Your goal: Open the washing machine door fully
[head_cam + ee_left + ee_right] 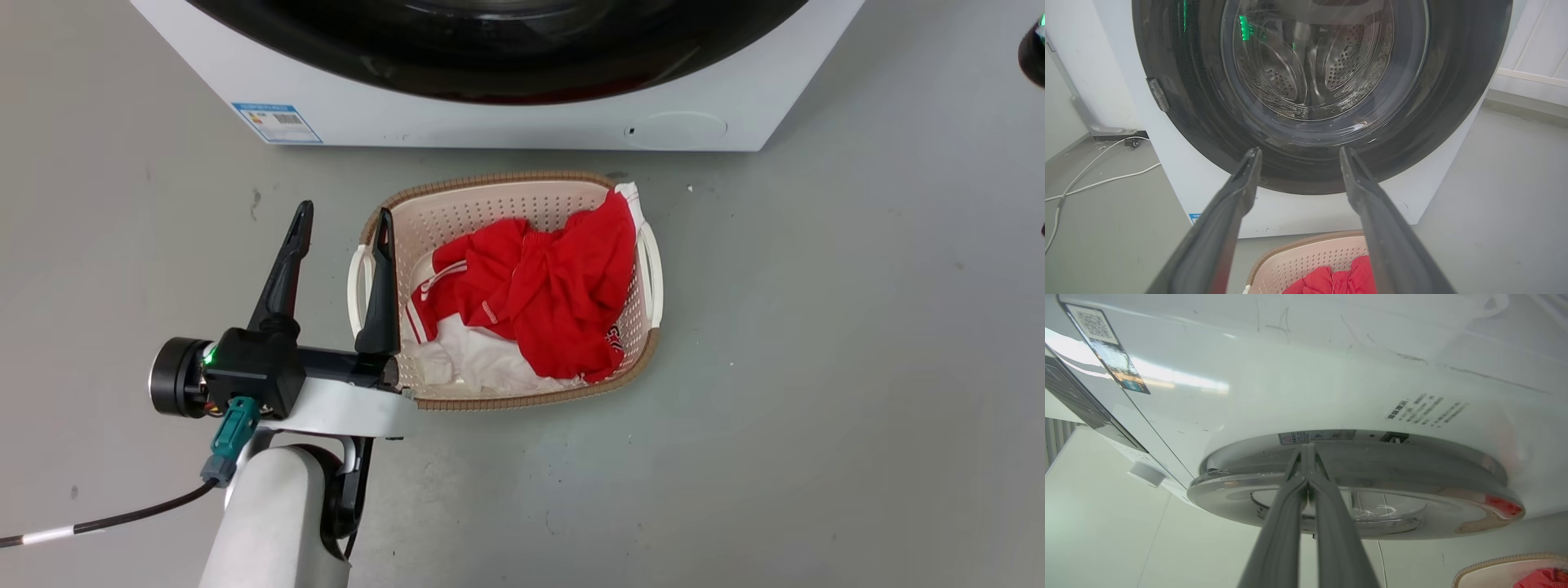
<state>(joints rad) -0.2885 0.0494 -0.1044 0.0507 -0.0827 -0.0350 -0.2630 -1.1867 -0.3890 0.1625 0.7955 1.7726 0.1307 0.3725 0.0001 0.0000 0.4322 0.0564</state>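
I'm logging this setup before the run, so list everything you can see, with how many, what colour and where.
washing machine: one, white, on the floor beyond the basket
washing machine door: one, glossy black with a clear glass centre, on the machine's front
label sticker: one, blue, low on the front, left side
round flap: one, white, low on the front, right side
laundry basket: one, beige with a brown rim, on the floor before the machine
clothes: a heap, number unclear, red and white, in the basket
cable: one, white, on the floor left of the machine
floor: grey
left claw: one, dark, open, by the basket's left edge
right claw: one, dark, shut, tips at the door's rim
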